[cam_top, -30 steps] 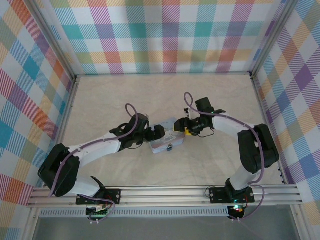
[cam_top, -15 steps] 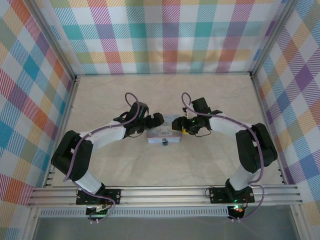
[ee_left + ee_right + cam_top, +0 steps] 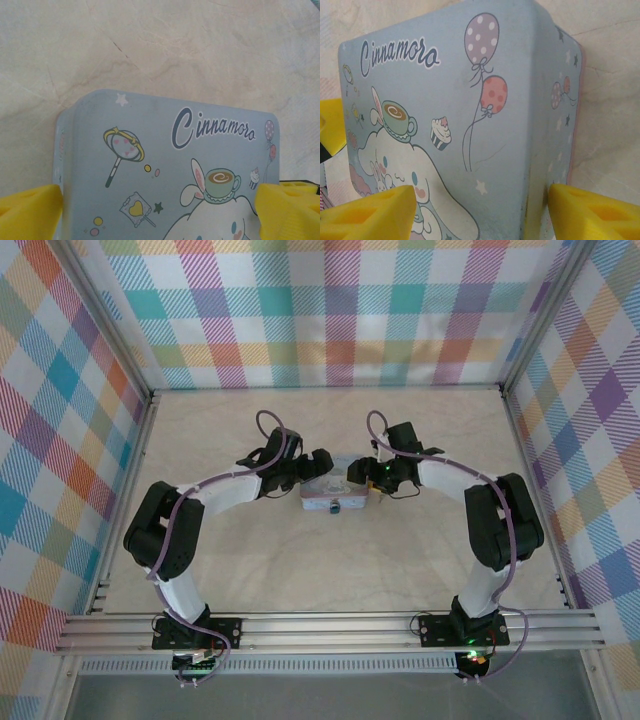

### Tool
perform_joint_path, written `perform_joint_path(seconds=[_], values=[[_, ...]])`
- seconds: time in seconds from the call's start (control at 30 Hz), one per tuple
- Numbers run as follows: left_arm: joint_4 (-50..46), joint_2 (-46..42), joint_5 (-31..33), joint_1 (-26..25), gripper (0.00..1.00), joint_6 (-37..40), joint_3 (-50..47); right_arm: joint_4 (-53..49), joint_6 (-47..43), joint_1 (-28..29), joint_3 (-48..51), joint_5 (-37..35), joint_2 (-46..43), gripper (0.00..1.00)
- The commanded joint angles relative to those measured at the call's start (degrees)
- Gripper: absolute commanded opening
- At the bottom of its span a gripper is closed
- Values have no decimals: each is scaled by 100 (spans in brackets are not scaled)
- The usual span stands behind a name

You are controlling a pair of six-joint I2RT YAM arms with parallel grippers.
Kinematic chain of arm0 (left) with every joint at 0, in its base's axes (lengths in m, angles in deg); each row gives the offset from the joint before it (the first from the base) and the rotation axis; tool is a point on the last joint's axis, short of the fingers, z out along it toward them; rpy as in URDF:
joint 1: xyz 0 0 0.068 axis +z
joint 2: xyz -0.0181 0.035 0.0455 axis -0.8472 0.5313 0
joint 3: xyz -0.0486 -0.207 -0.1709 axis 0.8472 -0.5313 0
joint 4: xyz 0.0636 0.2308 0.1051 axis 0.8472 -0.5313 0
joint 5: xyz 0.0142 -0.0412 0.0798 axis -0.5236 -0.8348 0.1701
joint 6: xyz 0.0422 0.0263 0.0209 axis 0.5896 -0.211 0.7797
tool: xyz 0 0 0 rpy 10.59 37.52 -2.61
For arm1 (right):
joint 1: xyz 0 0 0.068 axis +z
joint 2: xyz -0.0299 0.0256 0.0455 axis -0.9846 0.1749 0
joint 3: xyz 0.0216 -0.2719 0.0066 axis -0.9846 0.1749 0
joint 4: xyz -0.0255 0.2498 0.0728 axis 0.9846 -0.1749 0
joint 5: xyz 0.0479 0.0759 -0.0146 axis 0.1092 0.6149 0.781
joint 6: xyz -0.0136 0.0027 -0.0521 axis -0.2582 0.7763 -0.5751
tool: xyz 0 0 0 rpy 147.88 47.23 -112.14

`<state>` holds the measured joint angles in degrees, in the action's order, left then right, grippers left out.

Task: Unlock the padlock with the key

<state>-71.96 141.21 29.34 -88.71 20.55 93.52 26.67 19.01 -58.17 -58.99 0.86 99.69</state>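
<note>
The pale, smooth surface [image 3: 250, 570] offers nothing to brace against, so an uneven push would likely send the load skating or turning rather than keep it steady. The left arm [image 3: 215, 490] and the right arm [image 3: 455, 485] both reach in to the same spot mid-surface, with their wrists close together. A small misjudged move could knock one against the other. Between them the pale-blue tin [image 3: 345, 496] appears to rest on the surface. Squeezed from two sides at once, it might tip, twist or have its thin lid dented. The left tool [image 3: 157, 212] is spread about as wide as it goes, astride the tin's lid with a yellow fingertip [image 3: 27, 212] at each side. The right tool [image 3: 480, 215] is partly spread across a corner of the tin, its fingertips [image 3: 592, 215] likewise hard by the walls. I cannot tell whether either tool actually presses on the tin, and a loose hold would let it slip once the lock is worked. With both tools taken up at the tin, neither looks free to handle a key. The padlock [image 3: 335, 507] is a tiny dark speck at the middle of the tin's near edge, facing the arm bases. Being so small, it leaves little margin for aiming at the keyhole.
</note>
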Motion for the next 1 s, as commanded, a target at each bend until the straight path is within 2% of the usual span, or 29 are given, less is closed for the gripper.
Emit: perform_joint_path(seconds=[0.0,0.3,0.63,0.8,0.97], values=[[158,15,-245,47,100,-3,34,226,-46,30,-171,194,44,71],[22,-322,-93,343,100,91,-173,176,-72,-41,32,45,-198,75],[-556,-945,217,514,100,435,-323,-365,-186,-137,61,-410,-660,75],[-1103,-1308,68,443,97,538,-405,-1139,-152,-176,-136,-1247,-839,73],[-1823,-1782,211,-30,96,827,-446,-2066,-25,-177,-447,-2213,-792,71]])
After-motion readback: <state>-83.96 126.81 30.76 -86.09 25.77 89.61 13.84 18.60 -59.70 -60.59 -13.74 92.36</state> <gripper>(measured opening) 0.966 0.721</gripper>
